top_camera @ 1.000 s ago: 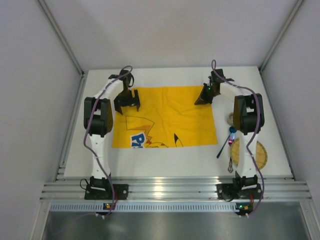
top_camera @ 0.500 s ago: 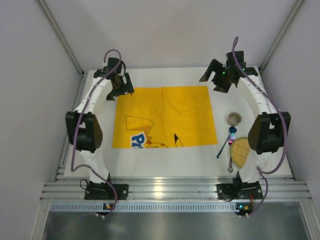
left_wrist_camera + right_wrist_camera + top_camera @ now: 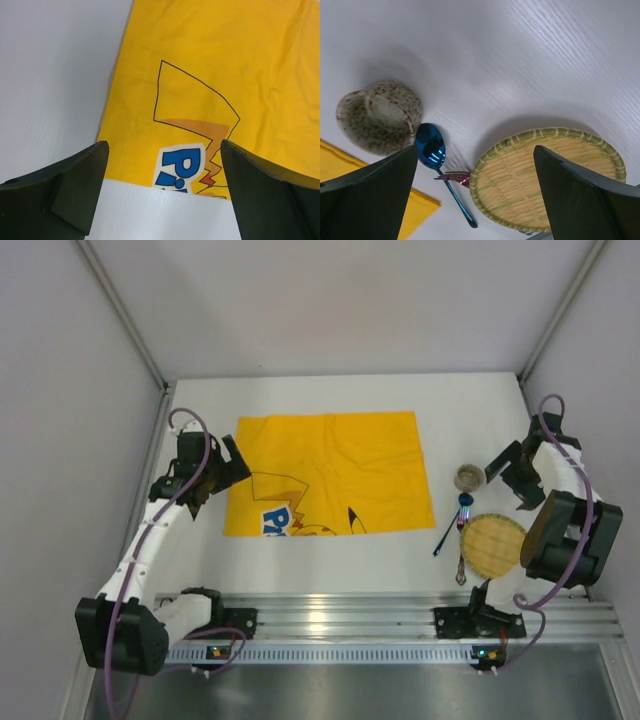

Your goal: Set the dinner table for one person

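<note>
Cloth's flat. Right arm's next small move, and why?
Probably lower the right arm onto the woven plate rim to grasp it: its jaws stand open over the cup, spoon and plate, all beside the yellow cloth on the table, and the plate likely goes on first.

1. Your left arm (image 3: 150,540) has its elbow folded low by its base, and the forearm slants forward to the wrist.
2. Your left gripper (image 3: 163,145) faces inward, fingers spread wide with nothing between them.
3. Your right arm (image 3: 565,525) is bent on the outer side, elbow bulking forward of its base.
4. Your right gripper (image 3: 476,150) faces inward and down, fingers wide apart, empty.
</note>
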`<act>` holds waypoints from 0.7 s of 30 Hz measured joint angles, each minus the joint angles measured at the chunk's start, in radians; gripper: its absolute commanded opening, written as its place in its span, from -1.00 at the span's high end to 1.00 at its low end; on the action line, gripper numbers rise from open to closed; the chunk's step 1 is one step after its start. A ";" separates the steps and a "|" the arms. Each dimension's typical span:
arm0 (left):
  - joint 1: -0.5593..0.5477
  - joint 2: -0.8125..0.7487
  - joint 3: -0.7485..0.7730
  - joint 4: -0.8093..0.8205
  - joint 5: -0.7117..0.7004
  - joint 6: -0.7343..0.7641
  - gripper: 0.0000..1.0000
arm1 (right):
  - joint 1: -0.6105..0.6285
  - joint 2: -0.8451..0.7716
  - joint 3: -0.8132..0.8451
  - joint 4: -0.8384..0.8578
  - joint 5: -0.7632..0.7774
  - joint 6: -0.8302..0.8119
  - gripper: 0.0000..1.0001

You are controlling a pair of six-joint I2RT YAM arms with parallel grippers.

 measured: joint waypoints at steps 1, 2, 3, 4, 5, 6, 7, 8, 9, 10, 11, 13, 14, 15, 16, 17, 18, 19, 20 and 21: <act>0.000 0.002 -0.004 -0.015 0.006 0.000 -0.97 | -0.014 0.020 -0.008 -0.007 -0.010 -0.006 -0.94; 0.000 -0.002 -0.004 -0.027 0.012 0.000 -0.97 | -0.018 0.037 -0.009 -0.011 -0.020 -0.011 -0.89; 0.000 -0.010 -0.004 -0.031 0.014 -0.002 -0.97 | -0.018 0.051 -0.006 -0.008 -0.035 -0.017 -0.78; 0.000 -0.021 -0.004 -0.034 0.020 -0.003 -0.97 | -0.018 0.062 -0.002 -0.003 -0.048 -0.021 -0.75; 0.000 -0.031 -0.004 -0.036 0.024 -0.004 -0.97 | -0.014 0.074 0.006 -0.002 -0.063 -0.023 -0.68; 0.000 -0.045 -0.004 -0.038 0.032 -0.005 -0.97 | -0.012 0.089 0.016 0.001 -0.072 -0.026 -0.65; 0.000 -0.056 -0.003 -0.043 0.038 -0.005 -0.97 | -0.011 0.101 0.030 0.002 -0.085 -0.027 -0.64; 0.000 -0.065 -0.002 -0.050 0.040 -0.005 -0.97 | -0.011 0.111 0.042 0.005 -0.093 -0.027 -0.59; 0.000 -0.072 0.000 -0.060 0.043 -0.005 -0.97 | -0.011 0.122 0.053 0.010 -0.100 -0.029 -0.57; 0.000 -0.076 0.001 -0.069 0.045 -0.004 -0.97 | -0.011 0.132 0.064 0.013 -0.108 -0.031 -0.54; 0.000 -0.079 0.001 -0.079 0.045 -0.004 -0.97 | -0.011 0.140 0.072 0.016 -0.114 -0.032 -0.50; 0.000 -0.085 0.001 -0.097 0.045 -0.004 -0.96 | -0.011 0.156 0.079 0.021 -0.121 -0.035 -0.44; 0.000 -0.089 0.001 -0.108 0.045 -0.004 -0.97 | -0.011 0.163 0.079 0.024 -0.124 -0.035 -0.42; 0.000 -0.092 0.001 -0.115 0.046 -0.005 -0.97 | -0.007 0.173 0.079 0.025 -0.125 -0.036 -0.42; 0.000 -0.096 0.001 -0.122 0.048 -0.005 -0.97 | -0.004 0.184 0.079 0.026 -0.124 -0.037 -0.42; 0.000 -0.100 0.001 -0.126 0.050 -0.007 -0.96 | 0.001 0.198 0.079 0.027 -0.124 -0.037 -0.41; 0.000 -0.105 0.001 -0.129 0.055 -0.008 -0.97 | 0.008 0.210 0.079 0.028 -0.123 -0.039 -0.37; 0.000 -0.108 0.001 -0.130 0.060 -0.010 -0.97 | 0.018 0.225 0.079 0.031 -0.121 -0.043 -0.31; 0.000 -0.110 0.001 -0.132 0.064 -0.011 -0.96 | 0.029 0.236 0.079 0.033 -0.117 -0.045 -0.12; 0.000 -0.111 0.001 -0.133 0.067 -0.013 -0.96 | 0.041 0.245 0.079 0.035 -0.115 -0.050 0.02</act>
